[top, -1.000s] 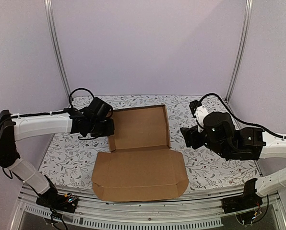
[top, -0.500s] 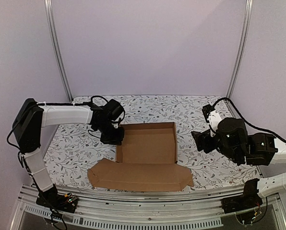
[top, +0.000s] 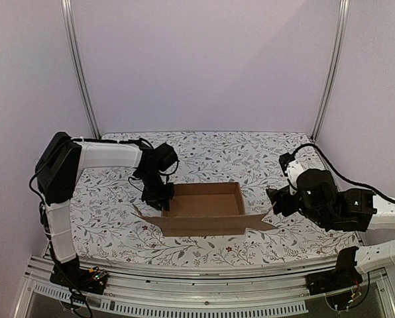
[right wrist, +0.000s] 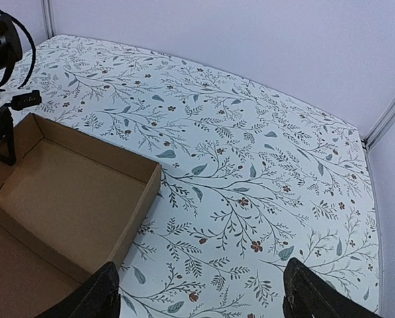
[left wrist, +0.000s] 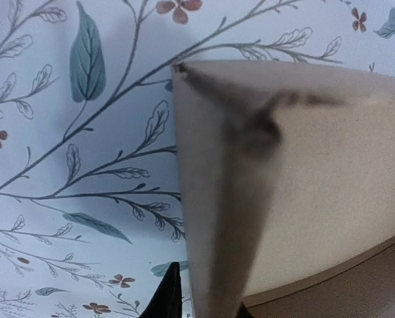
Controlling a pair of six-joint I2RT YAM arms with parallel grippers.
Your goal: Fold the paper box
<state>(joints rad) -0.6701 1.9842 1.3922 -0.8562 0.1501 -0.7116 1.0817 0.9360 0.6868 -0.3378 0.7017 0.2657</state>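
Observation:
The paper box (top: 207, 205) is plain brown cardboard, a shallow open tray near the middle of the table. Its wide front panel (top: 204, 224) stands raised along the near side, with small flaps sticking out at both ends. My left gripper (top: 163, 199) is at the tray's left wall. In the left wrist view that wall (left wrist: 250, 172) runs between the fingers of the left gripper (left wrist: 204, 305), which sit close on either side of it. My right gripper (top: 275, 197) hovers just right of the box, open and holding nothing. The right wrist view shows the right gripper (right wrist: 207, 295) over bare table, with the tray (right wrist: 58, 199) at the left.
The floral tablecloth (top: 250, 156) covers the table. Two metal posts (top: 78, 66) rise at the back corners in front of lilac walls. The aluminium rail (top: 204, 278) marks the near edge, with the arm bases at its two ends.
The left gripper has moved right and nearer, bringing the box's left wall with it. The flat front panel has risen to stand upright. The right gripper has drawn back to the right.

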